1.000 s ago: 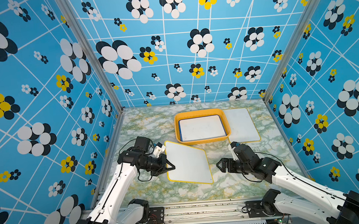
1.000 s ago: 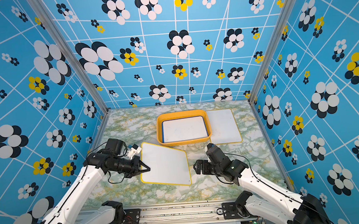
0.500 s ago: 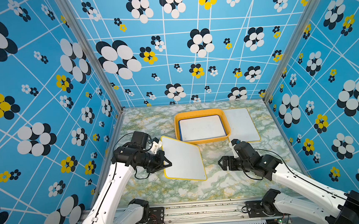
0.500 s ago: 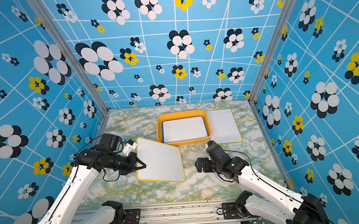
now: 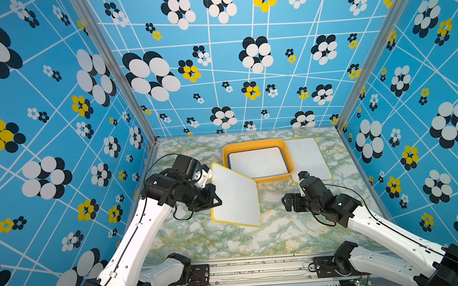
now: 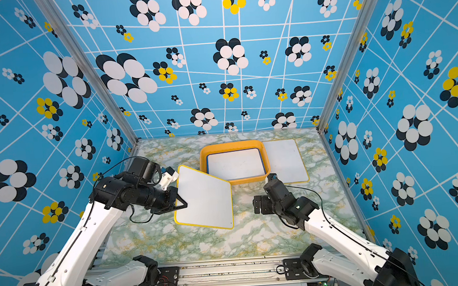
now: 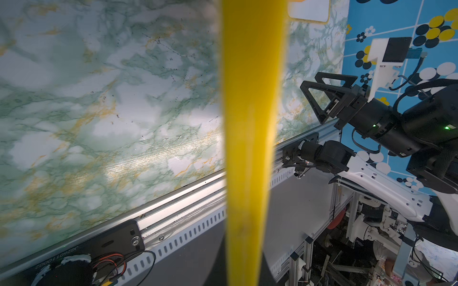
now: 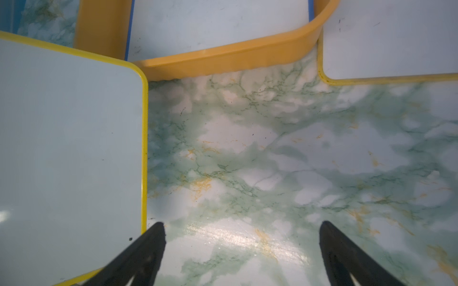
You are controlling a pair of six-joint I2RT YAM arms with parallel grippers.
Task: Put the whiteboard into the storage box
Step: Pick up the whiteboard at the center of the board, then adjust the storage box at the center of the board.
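Green-white marbled tabletop (image 5: 284, 236) under left gripper (image 5: 216, 202) and right gripper (image 5: 287, 203), blue flower-print walls (image 5: 215, 39) beyond and beside both, aluminium corner posts (image 5: 125, 90), bright even light.

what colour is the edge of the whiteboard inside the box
Blue; that whiteboard shows best in a top view.

Storage box (image 5: 250, 144) rear centre of worktop (image 5: 283, 228); first whiteboard (image 5: 258, 162) flat inside. Second whiteboard (image 5: 307, 157) flat on worktop, just right of box. Third whiteboard (image 5: 235, 195) front-left of box, tilted, off worktop, left gripper (image 5: 216, 202) at its left edge. Right gripper (image 8: 241, 227) front-right of box.
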